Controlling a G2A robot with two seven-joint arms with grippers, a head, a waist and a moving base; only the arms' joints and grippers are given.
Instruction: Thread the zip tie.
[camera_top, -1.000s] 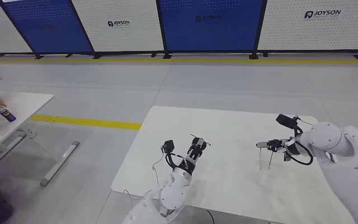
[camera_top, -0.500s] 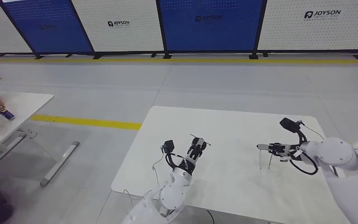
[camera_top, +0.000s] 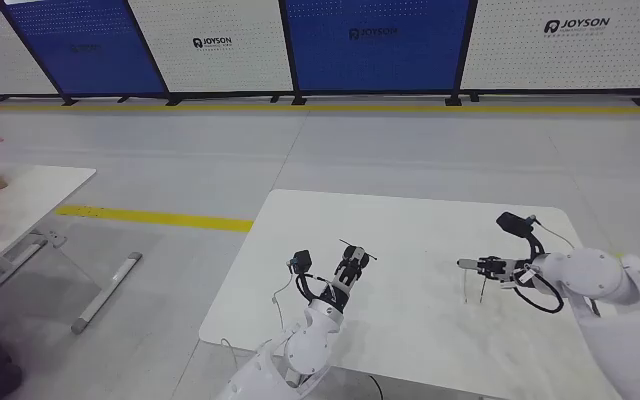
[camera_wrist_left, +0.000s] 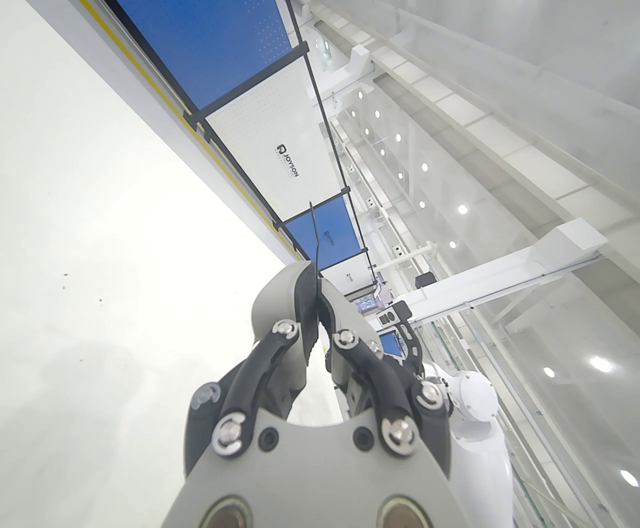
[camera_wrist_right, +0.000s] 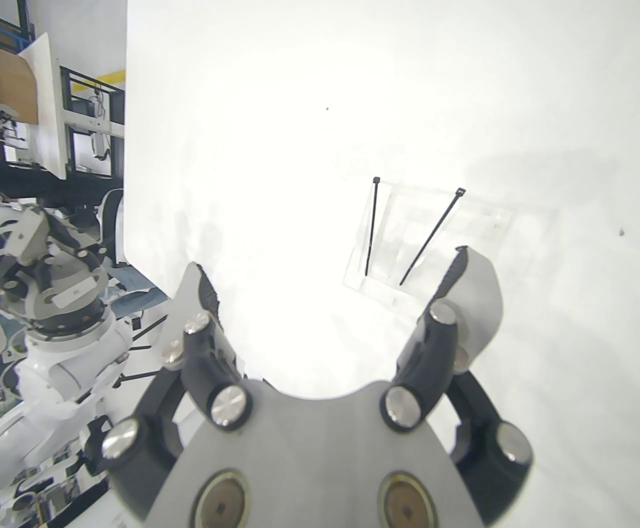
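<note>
Factory hall, pegboard partitions (camera_top: 375, 45), yellow floor line (camera_top: 150, 216)

Top view: bright, even, diffuse overhead illumination. The white rectangular surface (camera_top: 420, 230) carries only faint, soft-edged shadows.

Right wrist view: the surface washes out to white glare at frame centre, with soft grey shadow bands farther out.

Left wrist view: round recessed ceiling lamps (camera_wrist_left: 462, 209) supply the light. The thin black zip tie (camera_wrist_left: 315, 235) in the left tool (camera_wrist_left: 316, 277) stands in high contrast. Straight lines bow towards the frame edges.

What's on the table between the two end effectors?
Nothing: in the top view, only bare white table lies between the left end effector and the right end effector.
</note>
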